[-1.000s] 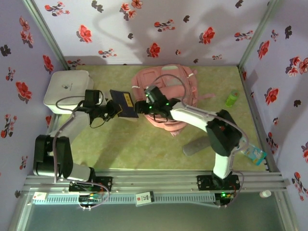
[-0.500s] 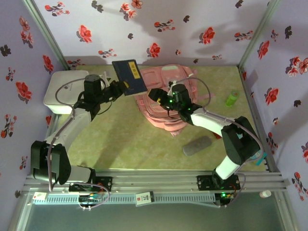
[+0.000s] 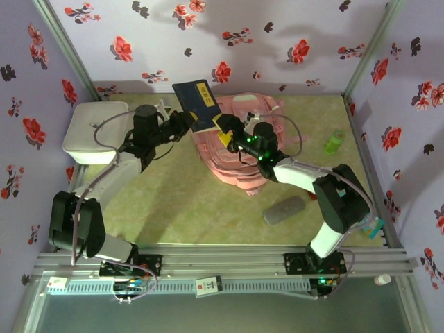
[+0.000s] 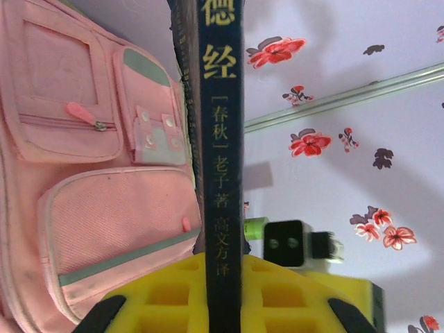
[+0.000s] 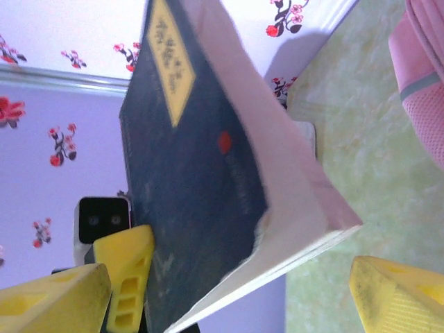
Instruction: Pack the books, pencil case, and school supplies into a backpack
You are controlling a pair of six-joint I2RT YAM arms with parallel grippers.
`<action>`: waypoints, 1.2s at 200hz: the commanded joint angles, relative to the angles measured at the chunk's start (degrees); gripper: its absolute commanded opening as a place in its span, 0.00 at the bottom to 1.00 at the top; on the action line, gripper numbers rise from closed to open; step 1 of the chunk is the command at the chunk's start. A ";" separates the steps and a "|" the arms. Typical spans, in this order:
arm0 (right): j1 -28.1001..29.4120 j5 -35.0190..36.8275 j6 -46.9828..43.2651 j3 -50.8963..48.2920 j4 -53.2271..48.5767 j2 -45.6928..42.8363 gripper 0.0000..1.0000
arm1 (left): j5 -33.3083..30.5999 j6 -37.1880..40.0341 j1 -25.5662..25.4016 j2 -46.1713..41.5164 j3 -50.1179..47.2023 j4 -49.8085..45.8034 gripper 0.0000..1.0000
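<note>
Left gripper (image 3: 182, 122) is clamped on the spine of the thin dark navy paperback with the yellow diamond (image 3: 198, 104), holding it tilted in the air above the far-left edge of the big pink fabric backpack (image 3: 239, 172). Right gripper (image 3: 225, 132) is spread wide by the book, gripping nothing.

Risk: with only one edge held, the book could pivot or slip, or its corner could snag the fabric.

Overhead camera looks down — wrist cameras closely share navy book (image 3: 196, 105).
</note>
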 commanded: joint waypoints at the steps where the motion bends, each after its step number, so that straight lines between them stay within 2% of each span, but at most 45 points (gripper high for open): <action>1: 0.60 1.60 10.47 1.16 8.43 2.95 0.89 | -0.89 -1.03 -0.39 0.64 1.93 5.74 0.00; 67: 2.07 4.71 15.62 6.02 12.61 7.49 0.87 | -0.96 -2.92 -0.52 0.82 1.81 8.02 0.00; 85: 2.99 6.28 17.25 7.63 13.69 8.53 0.78 | -0.66 -3.56 -0.48 0.70 1.52 9.64 0.00; 104: 4.63 10.63 17.64 8.08 13.96 8.19 0.74 | -0.70 -3.31 -0.39 0.06 1.49 9.82 0.00; 145: 4.85 12.87 17.02 8.59 15.74 8.05 0.61 | -1.06 -3.13 0.33 -1.29 0.57 9.50 0.00; 185: 4.78 13.10 14.02 7.83 14.41 6.66 0.40 | -1.54 -3.01 0.71 -1.62 -0.18 8.48 0.00; 198: 4.76 13.52 12.33 7.40 12.80 5.65 0.30 | -2.05 -2.65 0.75 -1.88 -0.27 7.47 0.00; 219: 4.34 14.38 8.84 6.33 9.40 3.53 0.14 | -2.65 -1.24 0.95 -2.62 -0.42 4.46 0.28; 240: 3.41 15.18 5.00 5.00 4.50 0.84 0.06 | -4.76 2.06 1.36 -4.21 -0.86 -1.82 0.54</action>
